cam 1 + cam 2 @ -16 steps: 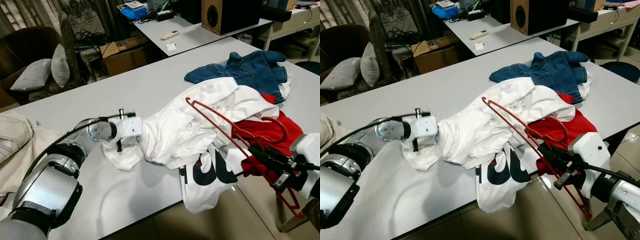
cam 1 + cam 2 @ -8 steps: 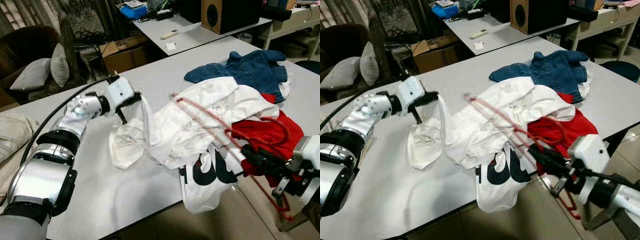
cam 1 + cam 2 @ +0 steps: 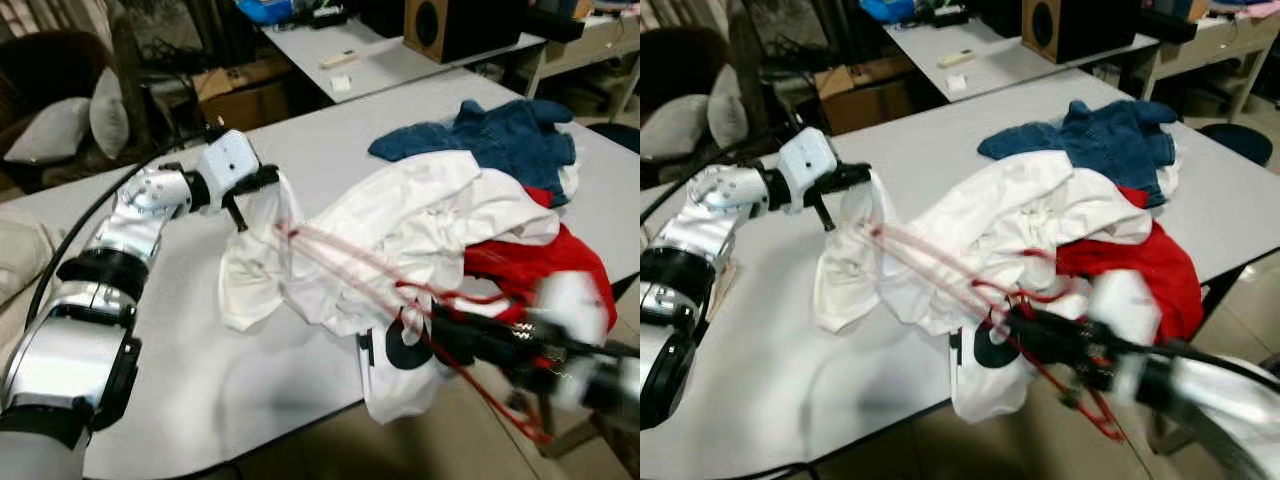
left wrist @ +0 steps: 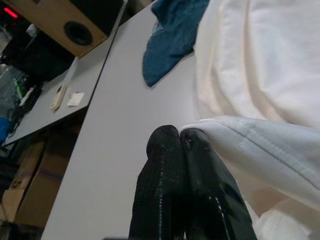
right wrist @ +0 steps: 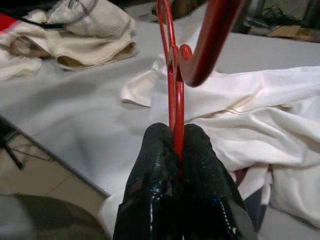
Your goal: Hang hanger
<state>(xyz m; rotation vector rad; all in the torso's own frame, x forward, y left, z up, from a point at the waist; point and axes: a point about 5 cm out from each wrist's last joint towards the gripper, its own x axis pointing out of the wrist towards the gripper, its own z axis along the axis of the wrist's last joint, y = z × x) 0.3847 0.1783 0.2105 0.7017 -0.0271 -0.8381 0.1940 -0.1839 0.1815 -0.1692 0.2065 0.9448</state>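
Observation:
A red wire hanger (image 3: 340, 255) lies slanted over a crumpled white shirt (image 3: 430, 215) on the grey table (image 3: 200, 370). My right gripper (image 3: 455, 335), blurred by motion, is at the table's front edge. In the right wrist view it (image 5: 175, 145) is shut on the hanger's (image 5: 172, 75) thin wires. The hanger's far tip reaches a raised fold of the shirt (image 3: 250, 280). My left gripper (image 3: 262, 188) holds that fold above the table. In the left wrist view its fingertips (image 4: 181, 139) are shut on the white hem (image 4: 250, 145).
A blue denim garment (image 3: 505, 135) and a red garment (image 3: 530, 265) lie to the right of the shirt. Beige cloth (image 3: 15, 265) lies at the table's left. Behind are a second table with a speaker (image 3: 450, 25), a cardboard box (image 3: 240, 95) and a cushioned chair (image 3: 60, 130).
My left gripper has lifted the shirt's edge off the table. My right gripper has moved left with the hanger, bringing its tip to the raised fold.

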